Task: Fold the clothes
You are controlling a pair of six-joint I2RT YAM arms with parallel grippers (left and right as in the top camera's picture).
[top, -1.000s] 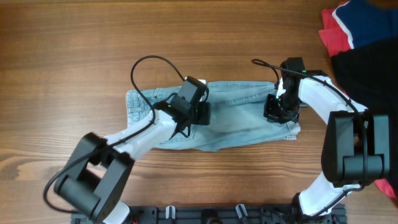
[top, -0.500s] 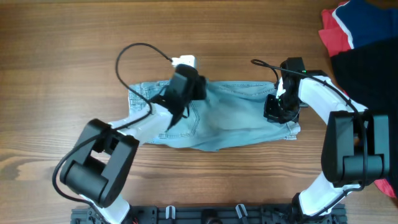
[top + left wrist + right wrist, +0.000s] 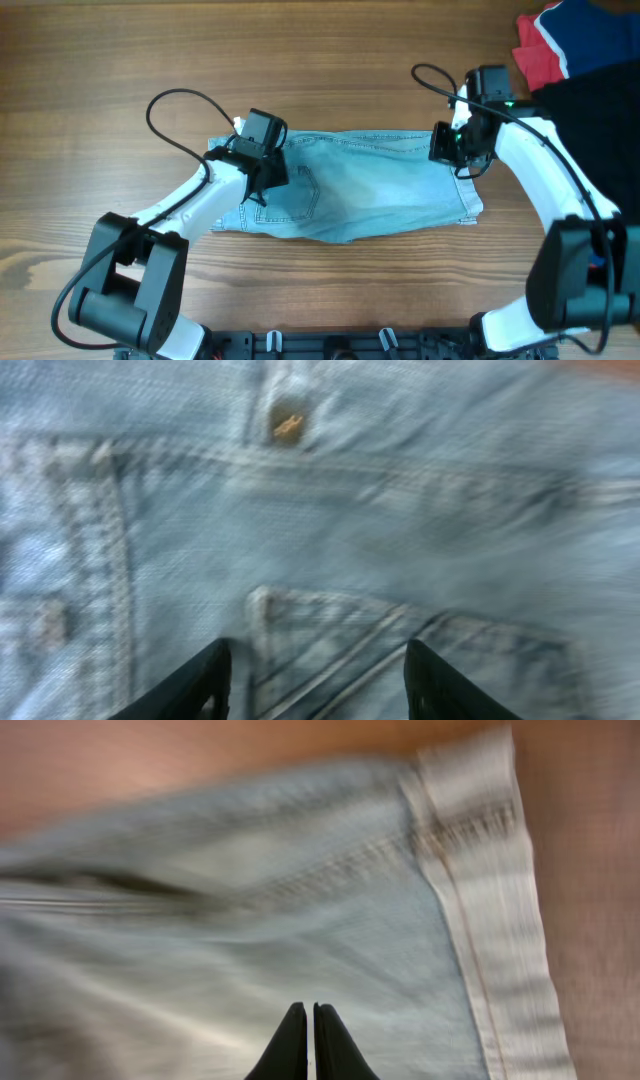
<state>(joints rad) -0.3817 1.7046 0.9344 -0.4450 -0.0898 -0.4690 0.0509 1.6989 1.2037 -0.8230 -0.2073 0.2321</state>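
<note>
The left gripper (image 3: 315, 665) stands open, its two black fingers (image 3: 190, 685) spread apart with nothing between them. It hangs just above the pale, faded light-blue denim jeans (image 3: 380, 185), over the stitched edge of a back pocket (image 3: 420, 645). A small brass rivet (image 3: 288, 426) sits on the denim beyond the fingers. The wrist view is blurred, so finer stitching is hard to read. From overhead, this gripper is over the left part of the jeans, near their top edge, and its white arm runs off past their lower left corner. A black cable (image 3: 170, 115) loops above the arm.

The right gripper (image 3: 313, 1020) is closed, its fingers pressed together and empty. It is over the right end of the jeans, near their top right corner. The stitched leg hem (image 3: 480, 870) lies just to its right.

The jeans lie folded in a flat, wide oblong on the brown wooden counter (image 3: 300, 60). Well to the right of the jeans, at the counter's far corner, lie a red garment (image 3: 535, 62), a navy garment (image 3: 590, 30) and a black garment (image 3: 590, 110).
</note>
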